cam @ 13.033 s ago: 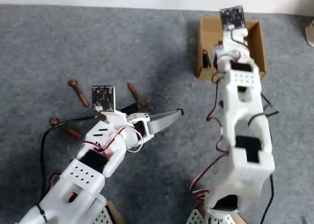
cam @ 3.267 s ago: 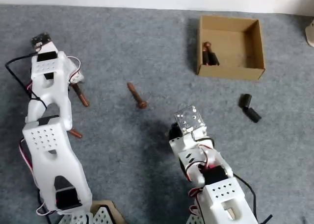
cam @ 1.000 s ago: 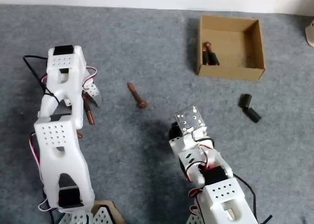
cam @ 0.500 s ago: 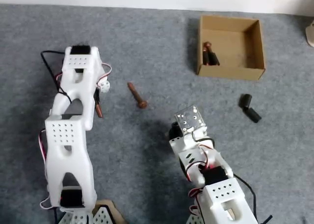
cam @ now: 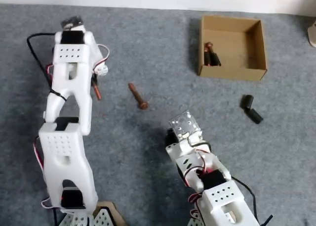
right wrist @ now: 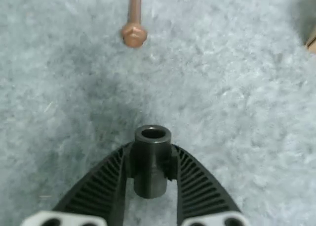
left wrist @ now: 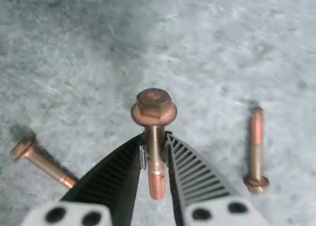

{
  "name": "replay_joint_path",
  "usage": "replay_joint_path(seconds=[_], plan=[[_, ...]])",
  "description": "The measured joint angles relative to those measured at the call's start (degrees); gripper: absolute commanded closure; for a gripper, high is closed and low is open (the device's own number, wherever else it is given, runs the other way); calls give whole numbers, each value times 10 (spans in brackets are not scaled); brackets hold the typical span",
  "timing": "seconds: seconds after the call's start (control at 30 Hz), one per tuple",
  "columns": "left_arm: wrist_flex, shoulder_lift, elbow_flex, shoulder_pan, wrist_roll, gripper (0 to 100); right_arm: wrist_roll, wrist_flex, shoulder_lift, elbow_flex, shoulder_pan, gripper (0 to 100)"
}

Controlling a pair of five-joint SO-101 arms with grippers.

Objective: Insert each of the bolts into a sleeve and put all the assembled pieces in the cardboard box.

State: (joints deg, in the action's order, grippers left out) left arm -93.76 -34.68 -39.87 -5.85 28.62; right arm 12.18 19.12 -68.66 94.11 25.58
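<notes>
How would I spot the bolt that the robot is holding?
Start at the left white arm on the grey carpet. Its hand grips one copper bolt by the shank. The other bare bolts lie loose on the carpet, touched by nothing.

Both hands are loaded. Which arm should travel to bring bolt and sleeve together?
Left, probably. The left hand grips the bolt by its shank, so it can carry it across. The right hand holds the sleeve with its open bore facing out, a steady target.

Bright, even light; soft shadows (darkest beside the right arm (cam: 207,176)) on grey carpet (cam: 148,48).
</notes>
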Motion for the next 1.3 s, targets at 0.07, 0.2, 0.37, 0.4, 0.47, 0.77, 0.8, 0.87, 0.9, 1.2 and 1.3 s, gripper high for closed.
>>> replay_joint_path(seconds=[0.07, 0.2, 0.37, 0.4, 0.47, 0.77, 0.8, 0.87, 0.9, 1.2, 1.3], plan=[[-2, 14, 0, 15, 0, 996, 0, -17, 1, 8, 0, 993], [-5, 43, 0, 43, 0, 996, 0, -35, 0, 10, 0, 993], [-34, 80, 0, 63, 0, 996, 0, -37, 0, 10, 0, 993], [-42, 86, 0, 65, 0, 996, 0, -37, 0, 10, 0, 993], [-54, 99, 0, 66, 0, 996, 0, -37, 0, 10, 0, 993], [-55, 223, 128, 69, 4, 996, 0, -37, 0, 10, 0, 993], [-51, 242, 150, 69, 4, 996, 0, -37, 0, 10, 0, 993], [-28, 286, 200, 69, 4, 996, 0, -37, 0, 10, 0, 993], [-12, 309, 228, 69, 4, 996, 0, -37, 0, 10, 0, 993], [220, 522, 524, 69, -22, 996, 0, -37, 0, 11, 19, 993], [310, 572, 614, 69, -25, 996, 0, -37, 0, 11, 48, 993]])
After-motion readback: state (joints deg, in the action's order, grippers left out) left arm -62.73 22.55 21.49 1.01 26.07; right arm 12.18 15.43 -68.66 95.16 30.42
